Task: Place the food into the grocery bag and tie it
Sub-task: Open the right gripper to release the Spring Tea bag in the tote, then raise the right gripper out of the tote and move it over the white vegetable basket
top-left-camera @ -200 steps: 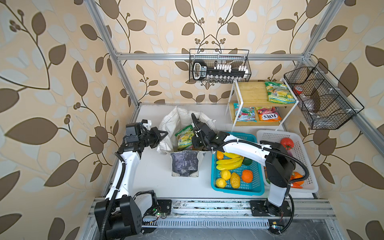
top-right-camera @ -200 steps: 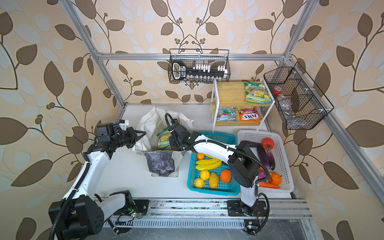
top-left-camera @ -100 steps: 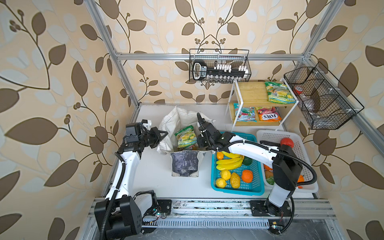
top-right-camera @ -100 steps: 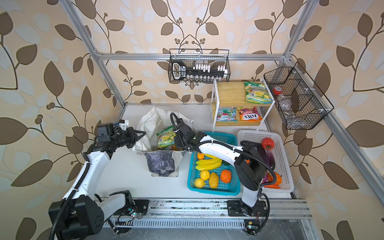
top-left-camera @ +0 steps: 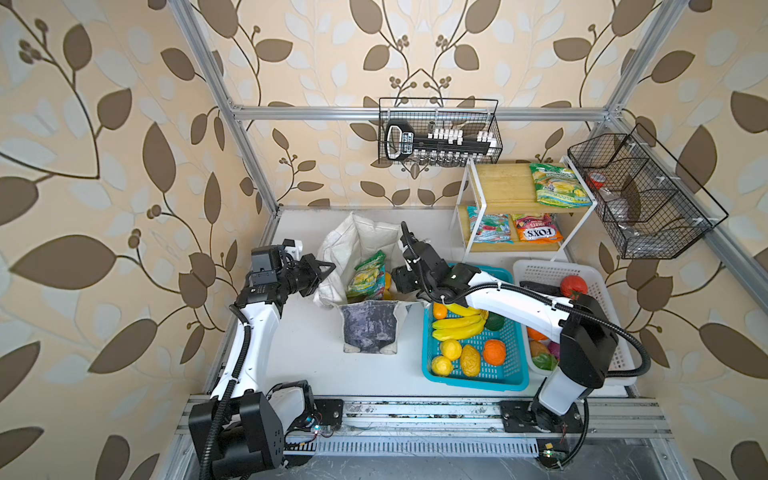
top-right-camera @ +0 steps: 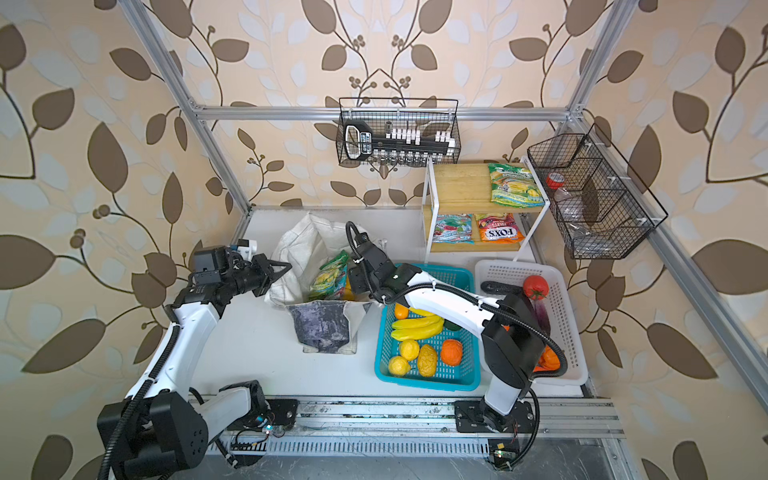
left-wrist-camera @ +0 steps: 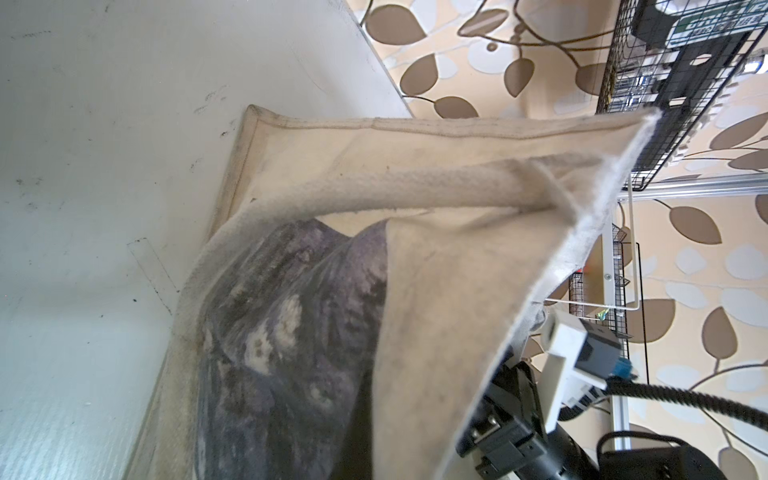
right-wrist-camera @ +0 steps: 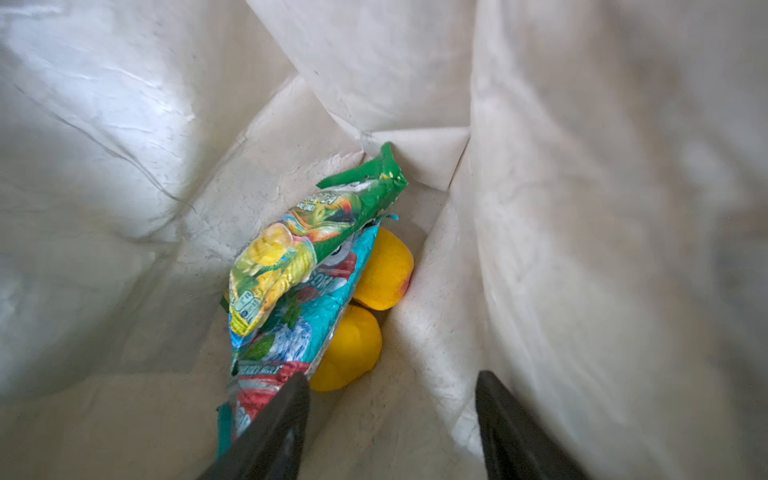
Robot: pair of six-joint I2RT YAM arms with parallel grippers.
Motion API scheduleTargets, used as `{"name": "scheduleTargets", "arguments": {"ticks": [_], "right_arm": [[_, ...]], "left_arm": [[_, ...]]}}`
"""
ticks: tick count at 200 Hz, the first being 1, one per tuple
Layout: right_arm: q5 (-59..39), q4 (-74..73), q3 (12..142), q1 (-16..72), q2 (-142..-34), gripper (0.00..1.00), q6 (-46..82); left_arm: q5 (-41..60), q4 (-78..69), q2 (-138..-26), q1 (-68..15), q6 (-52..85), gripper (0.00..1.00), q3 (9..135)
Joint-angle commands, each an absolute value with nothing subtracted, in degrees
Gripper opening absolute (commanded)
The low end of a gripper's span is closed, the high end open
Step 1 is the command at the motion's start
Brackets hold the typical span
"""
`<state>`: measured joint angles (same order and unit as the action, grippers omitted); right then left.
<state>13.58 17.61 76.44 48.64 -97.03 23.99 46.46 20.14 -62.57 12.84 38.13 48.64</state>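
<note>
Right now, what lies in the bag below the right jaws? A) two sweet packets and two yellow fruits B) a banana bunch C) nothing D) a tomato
A: right wrist view shows a green packet, a blue packet and two yellow fruits in the grocery bag.

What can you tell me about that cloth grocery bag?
The grocery bag is an off-white fabric tote with a grey mottled panel, standing open on the white table. The left hand pinches its rim; the open right hand hangs inside its mouth. Inside lie a green packet, a blue packet and two yellow fruits.
</note>
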Motion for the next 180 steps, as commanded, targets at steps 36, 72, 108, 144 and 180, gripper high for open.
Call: {"name": "scheduleTargets", "arguments": {"ticks": [36, 72, 108, 144, 180], "right_arm": [[16.5, 17.2, 73.7, 49.9, -87.6, 0.93, 20.3], [19.1, 16.8, 70.4, 50.3, -77.9, 1.00, 19.1], [23.8, 18.4, 66.4, 50.2, -68.9, 1.00, 16.3], [23.1, 28.0, 63.9, 44.7, -60.9, 1.00, 17.6], [14.0, 34.7, 59.0, 34.8, -51.7, 0.99, 20.1]], "left_arm": [[47.6, 19.3, -62.1, 13.2, 38.1, 0.00, 48.4], [47.9, 19.2, -62.3, 13.2, 38.3, 0.00, 48.3], [47.6, 19.5, -62.2, 13.2, 38.1, 0.00, 48.4], [47.4, 19.8, -62.5, 13.2, 37.9, 0.00, 48.5], [47.6, 19.5, -62.0, 13.1, 38.0, 0.00, 48.4]]}}
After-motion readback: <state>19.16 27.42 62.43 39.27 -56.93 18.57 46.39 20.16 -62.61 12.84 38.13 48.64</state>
